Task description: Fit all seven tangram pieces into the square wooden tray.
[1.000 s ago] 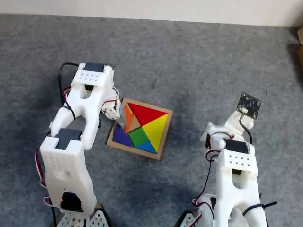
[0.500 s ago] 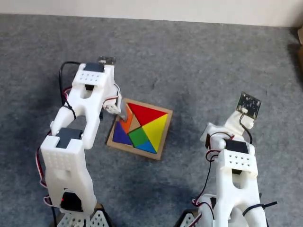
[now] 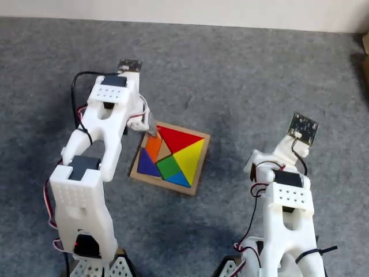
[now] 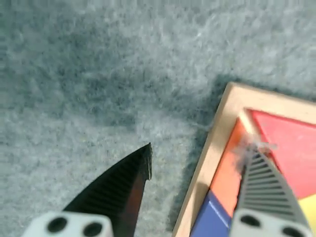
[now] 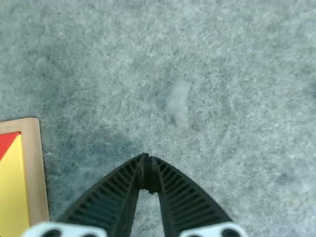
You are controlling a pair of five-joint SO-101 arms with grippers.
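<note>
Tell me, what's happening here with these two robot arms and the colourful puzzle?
The left gripper is open at a corner of the wooden tray. One finger is over the orange piece and the other is over the grey carpet outside the rim. Coloured tangram pieces lie packed in the tray. The right gripper is shut above the carpet beside the tray, holding nothing.
</note>
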